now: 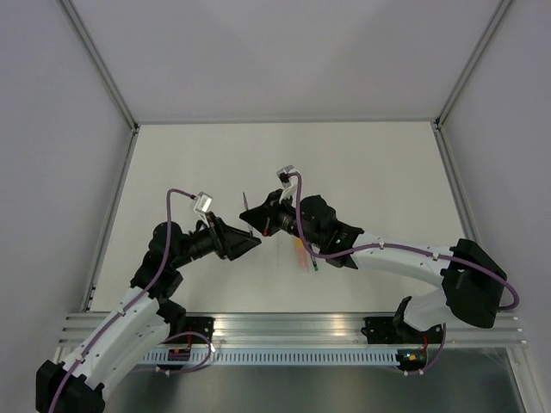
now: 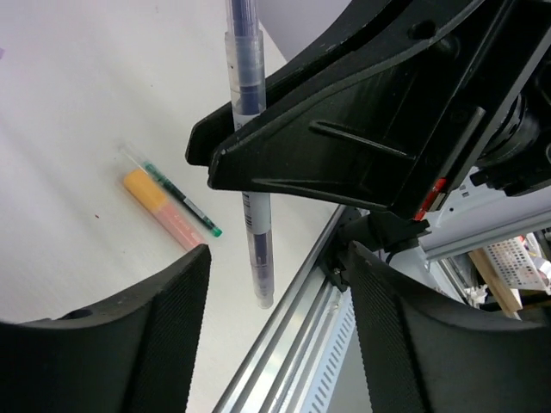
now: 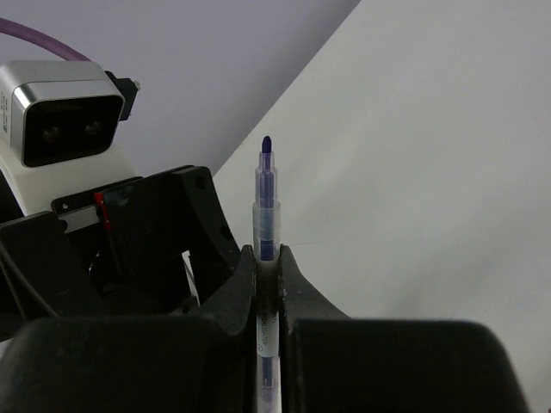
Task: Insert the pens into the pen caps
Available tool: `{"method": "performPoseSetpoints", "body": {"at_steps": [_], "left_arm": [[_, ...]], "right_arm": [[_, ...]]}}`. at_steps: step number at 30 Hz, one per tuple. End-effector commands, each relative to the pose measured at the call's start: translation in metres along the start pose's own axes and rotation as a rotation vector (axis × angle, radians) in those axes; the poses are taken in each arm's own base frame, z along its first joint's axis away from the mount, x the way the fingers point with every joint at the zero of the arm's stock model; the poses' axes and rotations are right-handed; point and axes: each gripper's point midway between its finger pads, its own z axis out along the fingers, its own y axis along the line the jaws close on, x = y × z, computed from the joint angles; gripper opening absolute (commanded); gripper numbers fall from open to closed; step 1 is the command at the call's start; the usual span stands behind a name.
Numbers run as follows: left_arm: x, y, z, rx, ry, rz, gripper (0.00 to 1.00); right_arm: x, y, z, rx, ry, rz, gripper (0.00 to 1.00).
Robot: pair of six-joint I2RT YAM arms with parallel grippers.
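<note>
The right claw pinches a blue pen upright in mid-air, bare tip exposed, apparently for handover to the empty, wide-open left claw; the orange pen and green-tipped pen lie side by side on the bench.

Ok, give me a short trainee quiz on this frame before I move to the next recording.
1. True or false: the right tool is shut on a blue pen whose tip is uncapped.
2. Where are the orange pen and the green pen?
A) lying side by side on the table
B) held in the right tool
C) standing upright in a holder
3. Fill in: the left tool is ___, with nothing between its fingers.
Key: 1 true; 2 A; 3 open.
</note>
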Motion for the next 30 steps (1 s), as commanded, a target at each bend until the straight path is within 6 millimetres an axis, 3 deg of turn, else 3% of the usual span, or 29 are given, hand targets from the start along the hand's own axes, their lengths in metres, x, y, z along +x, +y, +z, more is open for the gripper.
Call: {"method": "performPoseSetpoints", "body": {"at_steps": [1, 7, 12, 13, 14, 18, 19, 20, 21, 23, 25, 29, 30], "left_arm": [[-0.009, -0.014, -0.001, 0.065, -0.029, 0.064, 0.72], [-0.015, -0.019, 0.003, 0.095, -0.044, 0.093, 0.72], [-0.013, -0.021, 0.008, 0.137, -0.029, 0.104, 0.61], [-0.013, -0.02, 0.009, 0.135, -0.027, 0.102, 0.57], [-0.014, -0.02, 0.009, 0.137, -0.029, 0.104, 0.43], [-0.017, -0.022, 0.01, 0.149, -0.039, 0.117, 0.07], [-0.017, -0.022, 0.011, 0.145, -0.042, 0.116, 0.02], [-0.018, -0.021, 0.011, 0.14, -0.045, 0.114, 0.02], [-0.021, -0.017, 0.013, 0.119, -0.058, 0.115, 0.02], [-0.024, -0.004, 0.017, 0.042, -0.053, 0.102, 0.02], [-0.029, 0.006, 0.019, -0.018, -0.042, 0.143, 0.02], [-0.02, 0.05, 0.019, -0.2, -0.048, 0.118, 0.02], [-0.01, 0.061, 0.018, -0.225, -0.04, 0.107, 0.02]], "right_arm": [[-0.017, 0.028, 0.002, -0.12, -0.045, 0.049, 0.0], [-0.015, 0.032, -0.003, -0.148, -0.046, 0.073, 0.0], [-0.014, 0.035, -0.004, -0.162, -0.041, 0.077, 0.0], [-0.013, 0.034, -0.004, -0.16, -0.039, 0.077, 0.0], [-0.012, 0.033, -0.004, -0.158, -0.036, 0.077, 0.0], [-0.008, 0.025, -0.003, -0.123, -0.029, 0.064, 0.01], [-0.009, 0.024, -0.001, -0.113, -0.03, 0.047, 0.04], [-0.011, 0.023, 0.0, -0.103, -0.03, 0.039, 0.25], [-0.008, 0.013, 0.0, -0.052, -0.017, 0.028, 0.38], [-0.02, 0.008, -0.002, -0.007, -0.032, -0.025, 0.54], [-0.029, -0.01, -0.007, 0.067, -0.034, -0.049, 0.59], [-0.058, -0.043, -0.028, 0.17, -0.062, -0.129, 0.59], [-0.065, -0.061, -0.032, 0.219, -0.066, -0.141, 0.58]]}}
